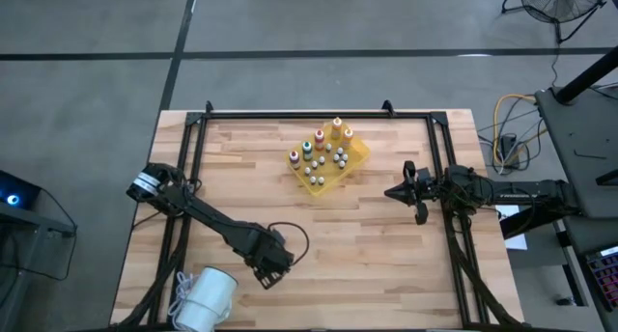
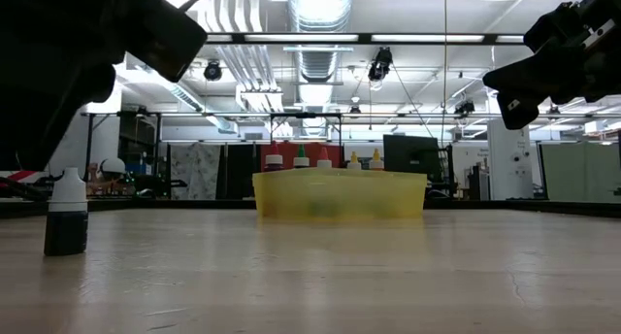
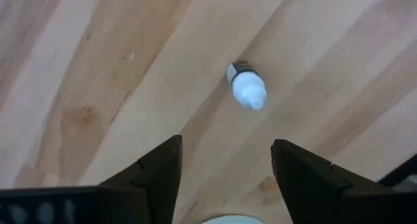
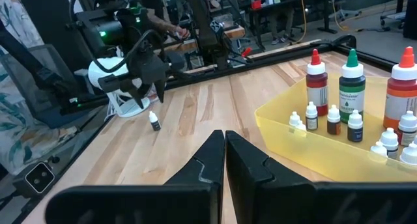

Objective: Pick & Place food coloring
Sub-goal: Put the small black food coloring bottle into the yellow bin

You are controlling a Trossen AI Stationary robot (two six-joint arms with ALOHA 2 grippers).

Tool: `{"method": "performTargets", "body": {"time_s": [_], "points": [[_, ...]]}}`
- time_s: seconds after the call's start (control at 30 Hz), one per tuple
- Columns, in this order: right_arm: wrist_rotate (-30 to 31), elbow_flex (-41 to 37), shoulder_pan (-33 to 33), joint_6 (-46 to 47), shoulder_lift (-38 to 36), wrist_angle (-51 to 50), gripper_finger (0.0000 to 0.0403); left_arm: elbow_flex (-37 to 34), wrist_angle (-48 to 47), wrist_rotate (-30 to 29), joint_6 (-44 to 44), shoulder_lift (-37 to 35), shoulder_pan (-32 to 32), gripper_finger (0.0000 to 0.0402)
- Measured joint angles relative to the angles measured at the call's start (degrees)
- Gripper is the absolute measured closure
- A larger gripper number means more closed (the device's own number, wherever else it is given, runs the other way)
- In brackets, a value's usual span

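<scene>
A tiny food coloring bottle (image 2: 66,214) with a dark body and a white cap (image 3: 247,90) stands upright on its base on the wooden table, near the table's near-left part. My left gripper (image 3: 225,178) hangs open above it, pointing down, with nothing between its fingers; the right wrist view shows the bottle (image 4: 154,121) just below that gripper (image 4: 148,87). Taller bottles with red (image 4: 316,77), green (image 4: 352,81) and orange caps, and several small white-capped ones, stand in the yellow tray (image 1: 359,153). My right gripper (image 1: 389,192) waits shut, held level at the table's right.
A white roll-like object (image 1: 206,298) lies at the near-left corner, close to my left arm. A black frame rail (image 1: 309,113) runs around the table. Bare wood lies between the tray (image 2: 340,203) and the small bottle.
</scene>
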Motion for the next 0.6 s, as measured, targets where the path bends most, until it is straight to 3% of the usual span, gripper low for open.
{"method": "performTargets", "body": {"time_s": [0.6], "points": [[0.0, 0.0, 0.0, 0.0, 0.0, 0.0, 0.0394, -1.2, 8.8, -3.7, 1.1, 0.1, 0.1, 0.0189]]}}
